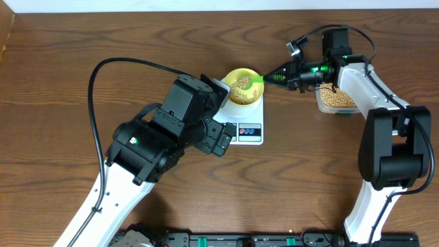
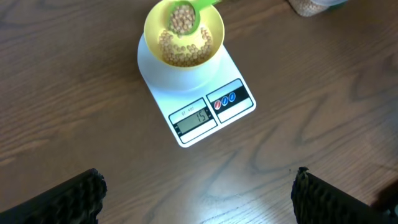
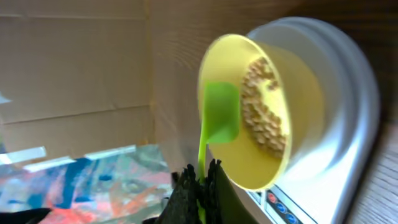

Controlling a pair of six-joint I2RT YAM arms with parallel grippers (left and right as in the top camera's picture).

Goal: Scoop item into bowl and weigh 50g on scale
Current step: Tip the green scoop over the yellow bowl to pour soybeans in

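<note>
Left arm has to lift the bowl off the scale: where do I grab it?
Probably the bowl rim nearest the scale display, left gripper coming straight down, one finger inside. The rim is open there; the green scoop hangs over the far side.

— What do we log for the weighing things?
— We enter the bowl (image 2: 213, 26) as pale yellow, plain; the beans (image 2: 186, 55) as tan-beige; the scale (image 2: 180, 79) as white, with a grey display (image 2: 194, 117), one red button (image 2: 217, 104) and two blue buttons (image 2: 231, 97).
— And the scoop (image 3: 221, 115)?
— We list it as bright green, unpatterned.
— The rest?
— We note the table (image 2: 323, 74) as mid-brown with darker wavy wood grain. The left gripper (image 2: 198, 196) has black pads (image 2: 78, 198) with a fine dotted texture. The left arm (image 1: 116, 189) is white-shelled with black joints.
</note>
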